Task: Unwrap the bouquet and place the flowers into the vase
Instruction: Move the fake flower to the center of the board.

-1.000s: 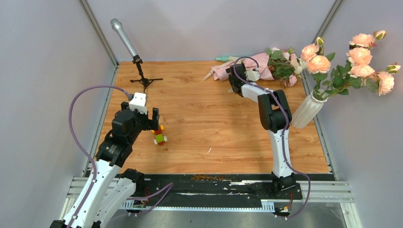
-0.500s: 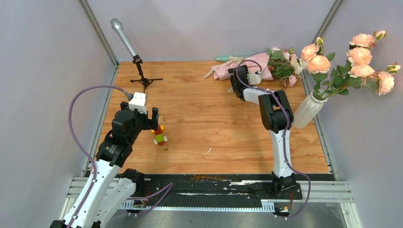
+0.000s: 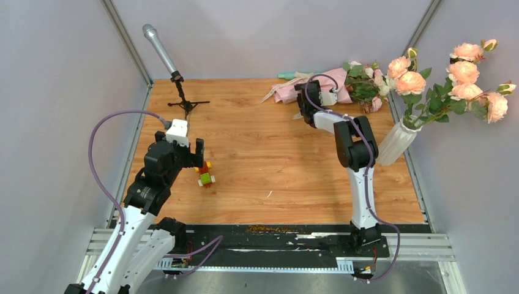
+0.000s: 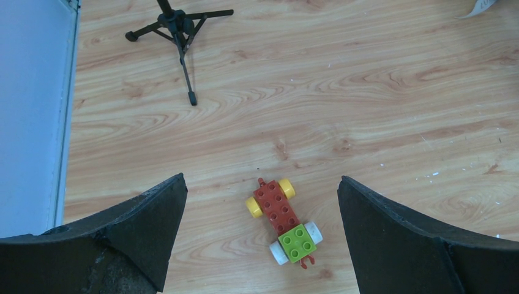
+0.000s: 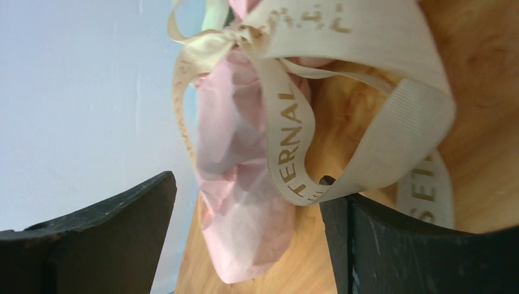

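While it lies flat at the far edge of the wooden table (image 3: 257,177), the bouquet (image 3: 338,78) shows small pink, white and brown roses bundled in crinkled pink paper, tied with a cream ribbon (image 5: 294,141) printed in gold letters (only fragments can be read). From above, the right arm's wrist covers the bundle's middle. The right wrist view cuts off the flower heads.

Its long axis runs along that far edge, with the blooms pointing right toward the tall ribbed white vase (image 3: 395,142) and the paper tail pointing left.

The right gripper (image 3: 304,93) stands wide apart around the paper tail and ribbon loops, gripping nothing. Whether it touches them is unclear. The left gripper (image 4: 260,184) hangs spread wide over a small toy car of red and green bricks (image 4: 283,220).
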Robot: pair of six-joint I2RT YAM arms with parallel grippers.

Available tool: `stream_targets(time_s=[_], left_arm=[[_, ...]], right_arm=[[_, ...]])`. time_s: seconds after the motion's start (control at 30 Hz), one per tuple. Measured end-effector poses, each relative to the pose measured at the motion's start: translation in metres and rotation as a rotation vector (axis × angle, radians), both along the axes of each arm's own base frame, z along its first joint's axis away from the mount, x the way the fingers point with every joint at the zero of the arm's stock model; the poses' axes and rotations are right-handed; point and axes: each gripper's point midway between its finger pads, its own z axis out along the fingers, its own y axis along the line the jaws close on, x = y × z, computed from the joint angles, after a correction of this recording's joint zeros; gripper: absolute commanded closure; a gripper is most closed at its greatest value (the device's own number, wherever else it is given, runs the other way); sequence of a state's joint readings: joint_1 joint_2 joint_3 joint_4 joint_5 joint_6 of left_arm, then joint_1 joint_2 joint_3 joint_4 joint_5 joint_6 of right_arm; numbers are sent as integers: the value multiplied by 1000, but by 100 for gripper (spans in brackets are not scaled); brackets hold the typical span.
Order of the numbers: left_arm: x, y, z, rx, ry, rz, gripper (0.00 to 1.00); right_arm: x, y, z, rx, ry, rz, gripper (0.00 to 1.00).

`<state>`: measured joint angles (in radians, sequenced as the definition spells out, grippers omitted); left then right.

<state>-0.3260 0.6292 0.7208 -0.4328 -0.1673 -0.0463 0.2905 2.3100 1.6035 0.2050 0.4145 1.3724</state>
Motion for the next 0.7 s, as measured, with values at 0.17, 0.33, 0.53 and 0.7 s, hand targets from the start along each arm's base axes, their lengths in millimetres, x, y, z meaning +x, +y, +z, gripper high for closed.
stream_targets(time_s=[0.17, 0.33, 0.53, 0.7], left_arm=[[0, 0, 0, 0, -1, 0, 0], [0, 0, 1, -1, -2, 0, 0], [0, 0, 1, -1, -3, 0, 0], [0, 0, 1, -1, -3, 0, 0]], right_arm=[[12, 1, 9, 31, -29, -13, 14], [17, 0, -8, 45, 9, -26, 16], [21, -1, -14, 71, 26, -51, 17], [27, -4, -14, 64, 29, -64, 20]])
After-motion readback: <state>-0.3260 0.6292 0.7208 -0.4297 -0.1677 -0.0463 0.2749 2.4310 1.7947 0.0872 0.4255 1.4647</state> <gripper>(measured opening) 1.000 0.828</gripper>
